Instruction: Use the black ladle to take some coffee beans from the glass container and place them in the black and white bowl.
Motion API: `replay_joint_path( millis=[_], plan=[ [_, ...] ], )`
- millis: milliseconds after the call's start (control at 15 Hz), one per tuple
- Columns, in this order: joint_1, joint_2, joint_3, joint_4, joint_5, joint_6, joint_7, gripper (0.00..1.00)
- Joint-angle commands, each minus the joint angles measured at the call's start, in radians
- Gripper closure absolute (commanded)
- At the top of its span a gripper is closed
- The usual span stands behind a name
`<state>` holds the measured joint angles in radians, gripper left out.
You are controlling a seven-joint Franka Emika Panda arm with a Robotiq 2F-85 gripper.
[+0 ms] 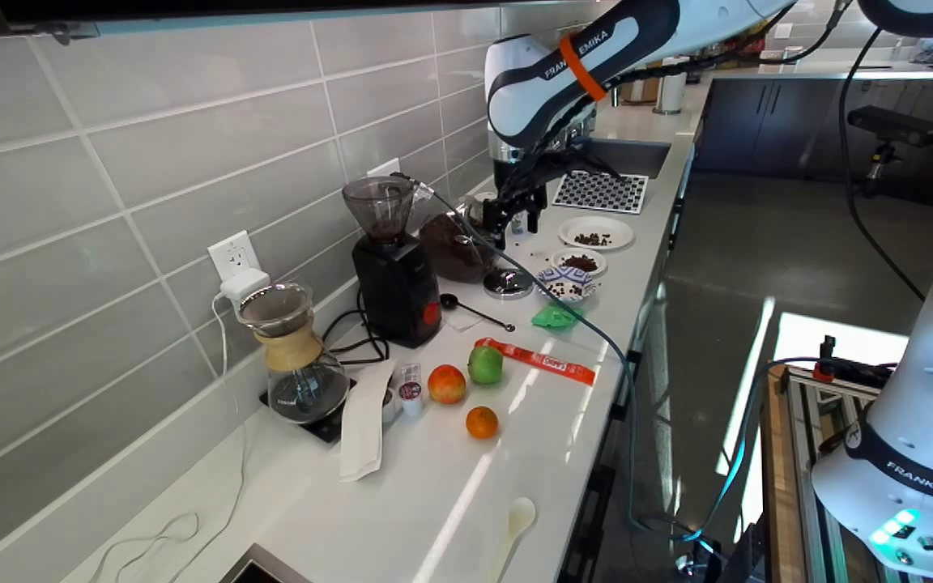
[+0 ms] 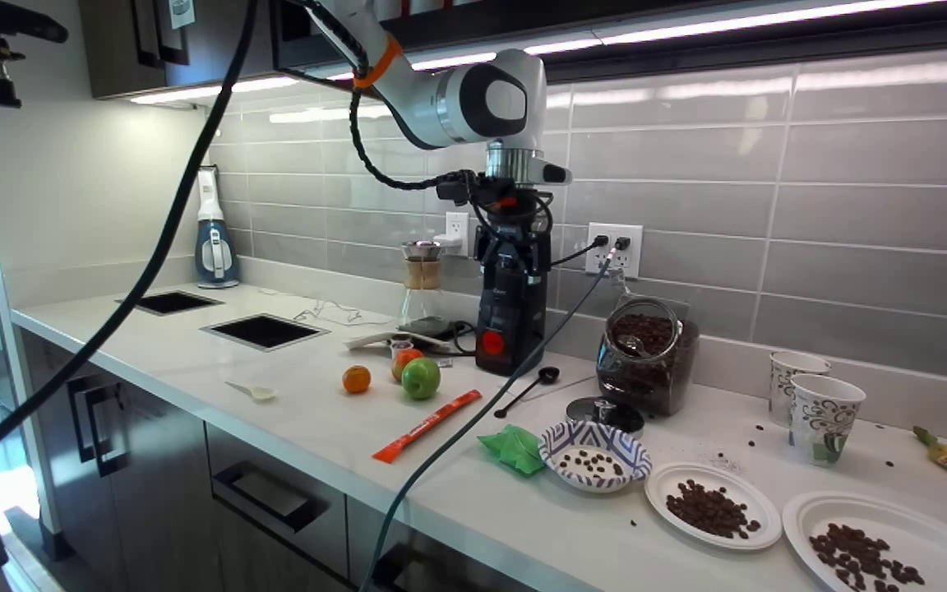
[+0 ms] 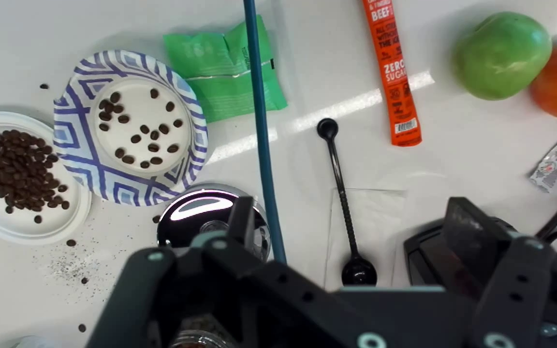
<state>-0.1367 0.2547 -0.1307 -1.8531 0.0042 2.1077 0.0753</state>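
The black ladle (image 3: pixel 346 208) lies on the counter, its scoop partly over a thin clear sheet; it shows in both exterior views (image 1: pixel 449 301) (image 2: pixel 548 376). My gripper (image 3: pixel 353 220) is open and empty above it, fingers on either side of the ladle in the wrist view. In an exterior view my gripper (image 1: pixel 515 227) hangs over the counter. The glass container (image 2: pixel 646 374) lies tilted by the wall, its mouth open, with dark coffee beans (image 2: pixel 642 330) inside. The bowl (image 3: pixel 73 135), white with blue-purple patterns, stands nearer the front edge (image 2: pixel 597 485) and holds scattered beans.
A black grinder (image 1: pixel 398 287) stands beside the ladle. A chrome lid (image 1: pixel 507 283) lies by the bowl. A blue cable (image 2: pixel 449 440) hangs across the counter. Plates of beans (image 2: pixel 712 506), a green packet (image 2: pixel 515 448), a red stick pack (image 2: pixel 428 423), fruit (image 2: pixel 421 378) and paper cups (image 2: pixel 825 415) lie around.
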Motion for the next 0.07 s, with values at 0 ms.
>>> replay_joint_path(
  millis=[0],
  plan=[
    [0.000,0.001,0.000,0.003,0.000,-0.003,-0.001,0.00]
  ],
)
